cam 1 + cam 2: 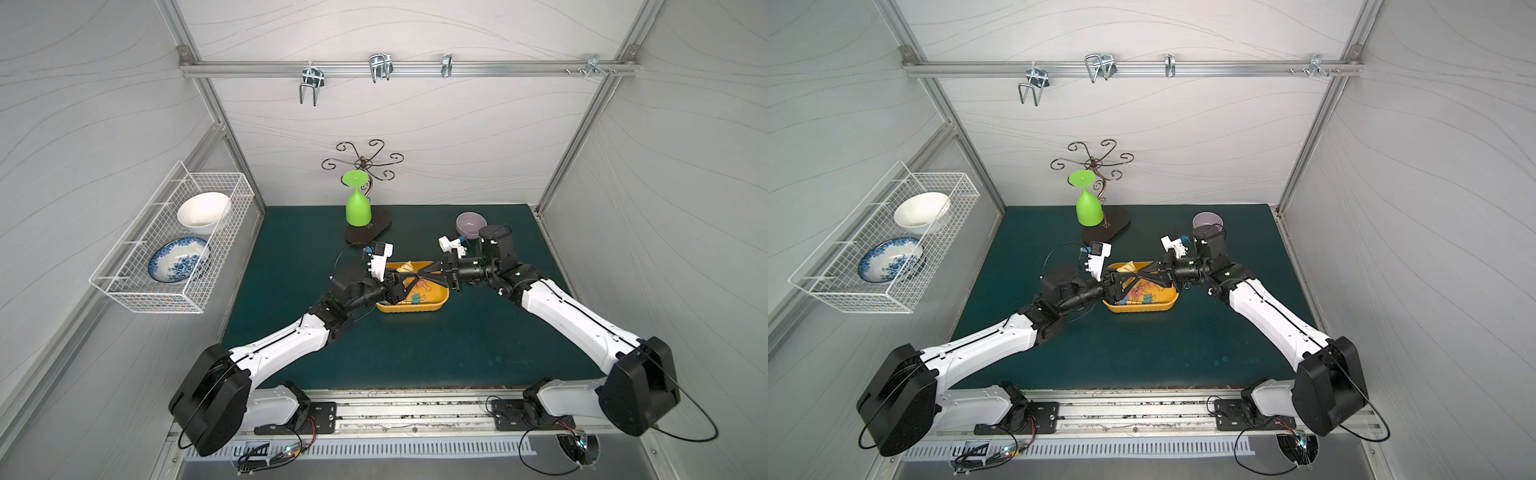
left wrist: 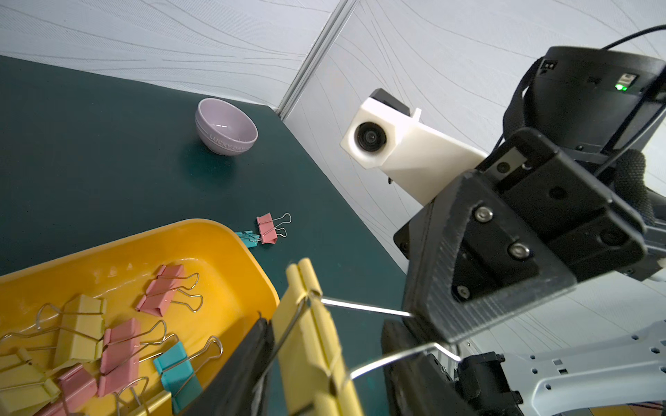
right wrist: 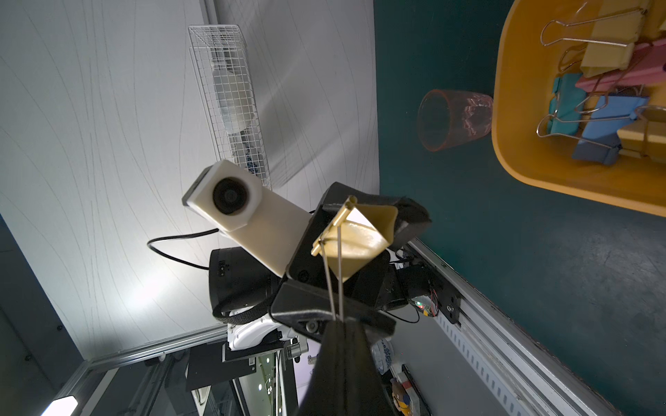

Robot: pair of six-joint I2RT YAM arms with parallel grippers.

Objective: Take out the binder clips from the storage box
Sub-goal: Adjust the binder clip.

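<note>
The yellow-orange storage box (image 1: 415, 309) (image 1: 1142, 308) (image 2: 216, 245) (image 3: 522, 169) sits mid-mat with several pastel binder clips (image 2: 119, 345) (image 3: 605, 104) inside. Above its far rim both grippers meet at one yellow binder clip (image 1: 405, 268) (image 2: 310, 335) (image 3: 364, 234). My right gripper (image 1: 419, 274) (image 3: 338, 322) is shut on its silver wire handles. The fingers of my left gripper (image 1: 401, 282) (image 2: 326, 329) stand either side of the clip's body, open, with a gap showing on one side. A pink clip (image 2: 267, 228) and a teal clip (image 2: 248, 237) lie on the mat outside the box.
A lilac bowl (image 1: 469, 224) (image 2: 226, 126) stands at the back right. An upturned green goblet (image 1: 357, 208) hangs on a scrolled stand behind the box. A see-through pink cup (image 3: 454, 119) lies beside the box. A white wire basket (image 1: 174, 245) with bowls hangs on the left wall.
</note>
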